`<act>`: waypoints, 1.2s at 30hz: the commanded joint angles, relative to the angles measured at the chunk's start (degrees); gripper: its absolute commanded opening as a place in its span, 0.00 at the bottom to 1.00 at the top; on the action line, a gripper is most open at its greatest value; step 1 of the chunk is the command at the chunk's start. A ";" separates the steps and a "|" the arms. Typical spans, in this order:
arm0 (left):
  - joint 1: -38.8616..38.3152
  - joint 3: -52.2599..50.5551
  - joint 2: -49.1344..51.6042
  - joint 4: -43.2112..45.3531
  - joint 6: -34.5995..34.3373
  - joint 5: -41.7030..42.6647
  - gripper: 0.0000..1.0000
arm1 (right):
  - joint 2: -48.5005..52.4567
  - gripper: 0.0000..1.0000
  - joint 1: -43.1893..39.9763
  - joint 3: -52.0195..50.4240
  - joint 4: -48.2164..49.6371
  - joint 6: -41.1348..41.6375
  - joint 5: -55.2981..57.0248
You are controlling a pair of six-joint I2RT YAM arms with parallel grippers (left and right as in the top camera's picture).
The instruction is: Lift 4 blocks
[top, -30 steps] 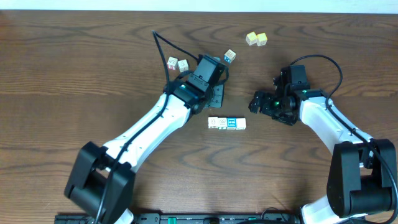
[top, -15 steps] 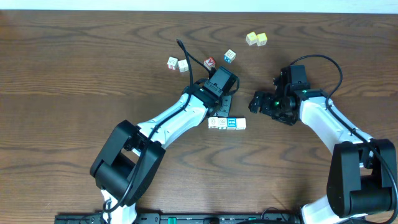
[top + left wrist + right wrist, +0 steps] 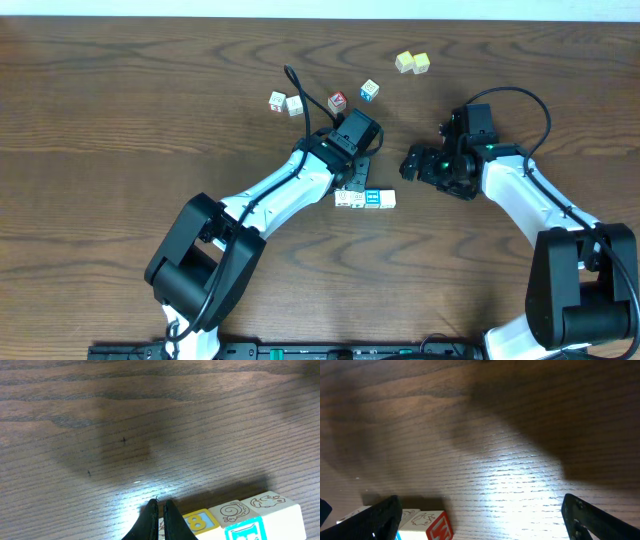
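Over the last second we saw the left arm swing down from the upper middle of the overhead frame toward the centre. For the final half of that second it stayed almost where it was. That move uncovered the small red-faced cube (image 3: 338, 101), which lay in plain sight in the upper middle, near a blue-faced cube (image 3: 370, 90).

The left gripper (image 3: 160, 510) had its two fingers pressed together with nothing between them. In its wrist view the tips sat at the bottom centre, right at the edge of the row of four small printed cubes (image 3: 365, 198), mostly cream faces with bright blue among them. We could not tell whether the tips touched the row.

The row itself lay flat on the dark wooden table (image 3: 120, 120), just below the centre of the overhead frame, and had not shifted at all. The right gripper (image 3: 412, 166) had not moved either. Its fingers stood wide apart and empty, just to the right of the row, whose end showed at the lower left of that wrist view.

For the task, we judged that nothing had been lifted yet — the four cubes lay end to end, and the two arms looked placed to press the row from either side. The closed left gripper seemed fit to push or brace, not to grasp — so the lift would probably depend on both arms working together.
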 commanded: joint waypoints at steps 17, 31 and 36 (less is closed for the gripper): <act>-0.81 -2.62 1.51 -0.46 -3.02 -0.33 0.07 | -0.28 0.99 0.35 0.59 -0.17 -0.20 0.50; -0.81 -2.62 1.51 -0.48 -3.02 -0.28 0.07 | -0.28 0.99 0.33 0.59 -0.15 -0.20 0.50; -1.05 -2.62 1.51 -0.48 -3.02 -0.28 0.07 | -0.28 0.99 0.33 0.59 -0.13 -0.20 0.50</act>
